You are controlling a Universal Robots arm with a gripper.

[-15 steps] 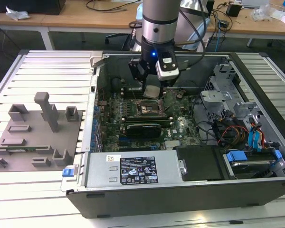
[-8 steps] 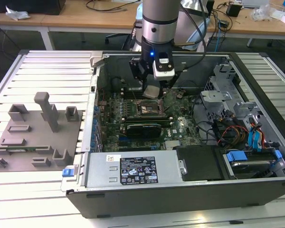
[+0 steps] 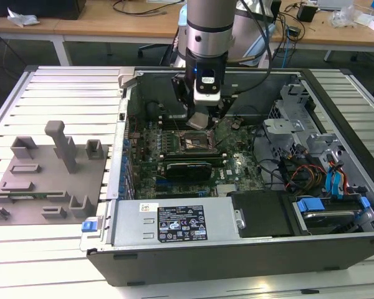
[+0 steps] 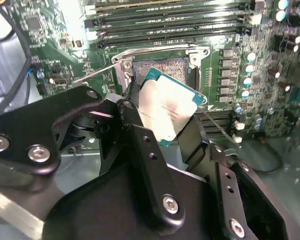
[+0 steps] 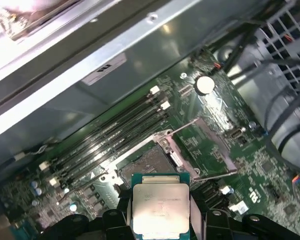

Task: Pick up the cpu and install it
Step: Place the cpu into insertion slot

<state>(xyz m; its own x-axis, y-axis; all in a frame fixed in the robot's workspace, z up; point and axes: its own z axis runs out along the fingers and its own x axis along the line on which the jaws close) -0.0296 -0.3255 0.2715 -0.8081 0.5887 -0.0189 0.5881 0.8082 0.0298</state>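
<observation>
The cpu (image 4: 165,112) (image 5: 160,206) is a flat square chip with a pale silvery top and a teal rim. My gripper (image 4: 162,122) (image 5: 160,212) is shut on it, black fingers (image 4: 140,145) pressing two opposite edges. It hangs tilted just above the open socket (image 4: 165,67) (image 5: 150,162) on the green motherboard, apart from it. In the exterior view the gripper (image 3: 199,119) with the cpu (image 3: 198,121) is inside the computer case, directly over the socket (image 3: 193,142).
The case (image 3: 249,249) lies open on a slatted table, with memory slots (image 5: 110,132) beside the socket, a black card (image 3: 187,169), drive bays and cables (image 3: 318,168) at the exterior view's right, and a grey fixture plate (image 3: 50,171) at its left.
</observation>
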